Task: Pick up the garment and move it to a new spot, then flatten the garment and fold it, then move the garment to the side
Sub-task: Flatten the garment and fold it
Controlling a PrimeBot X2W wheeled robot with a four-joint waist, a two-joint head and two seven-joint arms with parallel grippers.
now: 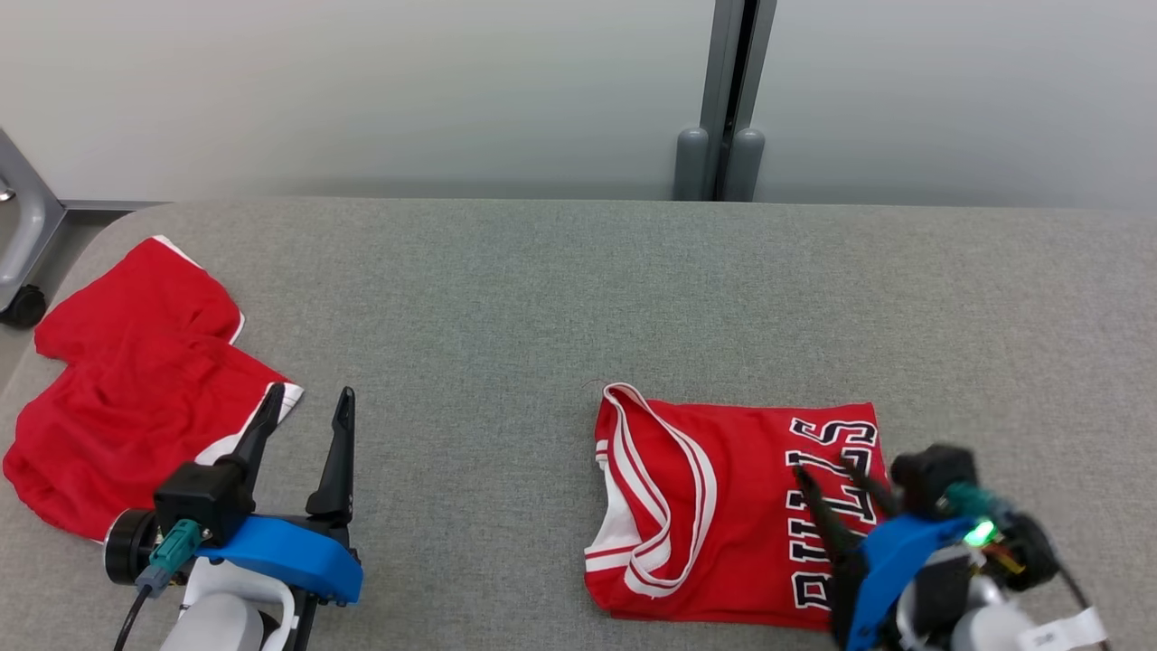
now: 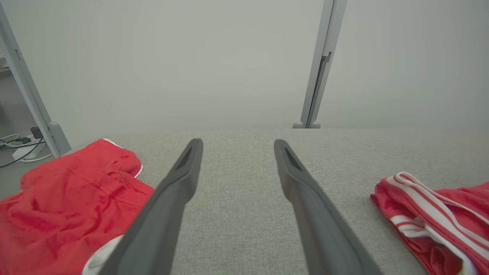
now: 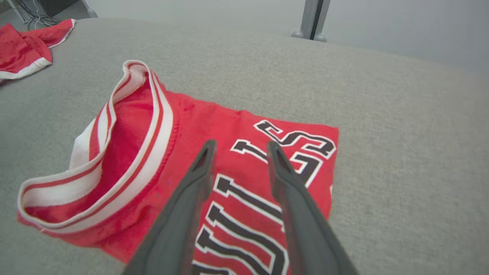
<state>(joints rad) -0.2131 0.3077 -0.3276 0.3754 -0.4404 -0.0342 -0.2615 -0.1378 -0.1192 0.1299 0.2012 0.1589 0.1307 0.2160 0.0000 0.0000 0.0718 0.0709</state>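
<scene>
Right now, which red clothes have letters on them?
The folded jersey beneath the right gripper has black letters; the shorts beside the left gripper have none.

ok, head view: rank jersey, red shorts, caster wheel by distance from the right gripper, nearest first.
1. Jersey: right under the right gripper.
2. Red shorts: table's left end.
3. Caster wheel: on the floor, past the table's far left corner.
</scene>
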